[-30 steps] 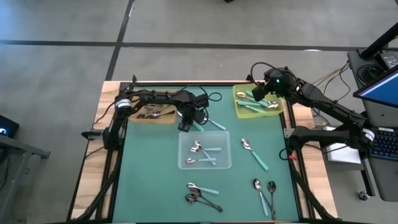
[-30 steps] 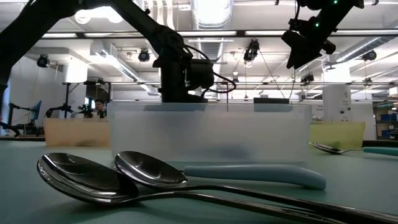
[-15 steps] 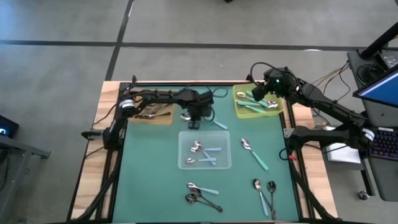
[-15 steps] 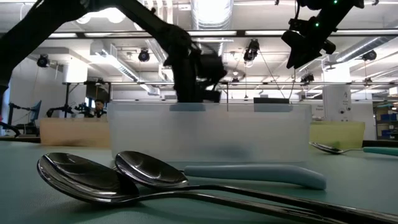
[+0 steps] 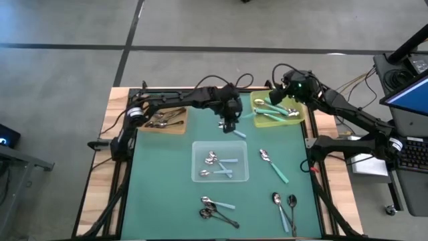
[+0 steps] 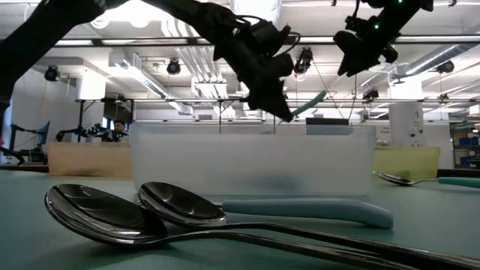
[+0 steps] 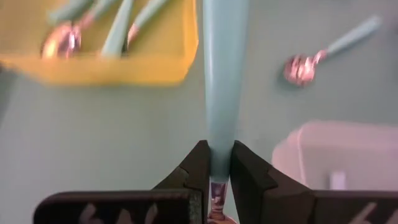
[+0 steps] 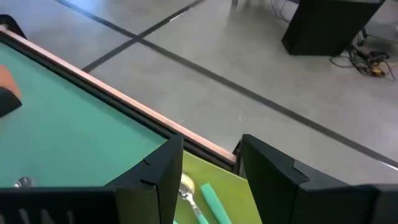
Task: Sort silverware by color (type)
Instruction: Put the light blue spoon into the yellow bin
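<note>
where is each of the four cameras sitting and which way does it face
high: overhead, straight down; both arms, yellow tray.
low: table height, across two near spoons; arms overhead.
left wrist: left claw shut on a teal spoon.
right wrist: open right claw above the tray.
shared: high and both wrist views show the tray.

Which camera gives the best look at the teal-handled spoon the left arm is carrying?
The left wrist view: the teal-handled spoon fills the frame, clamped in the left pincer. The low view shows only its handle poking out; the high view shows a small sliver beside the yellow-green tray; the right wrist view misses it.
</note>
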Available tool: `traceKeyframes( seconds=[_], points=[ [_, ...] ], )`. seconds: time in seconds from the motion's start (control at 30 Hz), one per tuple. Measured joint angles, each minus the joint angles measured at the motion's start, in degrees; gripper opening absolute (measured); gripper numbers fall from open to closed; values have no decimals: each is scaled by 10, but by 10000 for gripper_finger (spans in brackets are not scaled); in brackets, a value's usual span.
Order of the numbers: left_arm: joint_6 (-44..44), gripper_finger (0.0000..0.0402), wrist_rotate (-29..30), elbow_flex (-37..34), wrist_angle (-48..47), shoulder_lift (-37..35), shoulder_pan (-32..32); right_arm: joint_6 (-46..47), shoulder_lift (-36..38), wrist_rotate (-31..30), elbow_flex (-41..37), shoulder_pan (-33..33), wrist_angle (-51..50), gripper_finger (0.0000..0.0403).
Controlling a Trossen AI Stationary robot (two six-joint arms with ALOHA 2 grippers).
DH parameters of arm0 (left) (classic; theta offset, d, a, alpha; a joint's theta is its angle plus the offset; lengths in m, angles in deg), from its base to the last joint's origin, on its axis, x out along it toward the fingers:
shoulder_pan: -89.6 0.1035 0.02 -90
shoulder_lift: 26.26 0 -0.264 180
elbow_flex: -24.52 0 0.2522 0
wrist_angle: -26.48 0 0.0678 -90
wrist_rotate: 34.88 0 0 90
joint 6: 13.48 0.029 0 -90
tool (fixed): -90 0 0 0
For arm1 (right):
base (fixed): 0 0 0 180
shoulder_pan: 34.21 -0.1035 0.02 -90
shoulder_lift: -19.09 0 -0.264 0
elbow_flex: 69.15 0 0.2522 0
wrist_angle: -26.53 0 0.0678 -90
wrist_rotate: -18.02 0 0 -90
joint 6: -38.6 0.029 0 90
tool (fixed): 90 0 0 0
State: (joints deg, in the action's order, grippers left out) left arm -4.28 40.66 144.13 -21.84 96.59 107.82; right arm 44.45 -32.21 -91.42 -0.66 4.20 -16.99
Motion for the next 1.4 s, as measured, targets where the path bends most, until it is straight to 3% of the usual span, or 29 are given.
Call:
traceKeyframes(
  seconds=[0.13, 0.3, 0.4, 0.53, 0.73, 0.93, 1.4],
  points=[
    [-33, 24, 20, -16, 86, 0, -9, 1, -3, 1, 0, 0, -9, 155],
    [-98, 24, 105, -41, 235, -1, -10, 40, -17, 10, -5, 1, -44, 155],
    [-188, 24, 153, -84, 355, -5, -10, 52, -22, 95, -9, 4, -35, 155],
    [-278, 24, 143, -172, 577, -5, -10, 76, -21, 228, -23, 11, 8, 155],
    [-359, 24, 138, -275, 775, -6, -10, 133, -23, 333, -94, 20, 144, 155],
    [-391, 24, 138, -295, 795, -7, -11, 213, -32, 415, -168, 21, 328, 155],
    [-383, 33, 125, -275, 789, -7, -13, 267, -98, 415, -168, 20, 412, 155]
  ],
)
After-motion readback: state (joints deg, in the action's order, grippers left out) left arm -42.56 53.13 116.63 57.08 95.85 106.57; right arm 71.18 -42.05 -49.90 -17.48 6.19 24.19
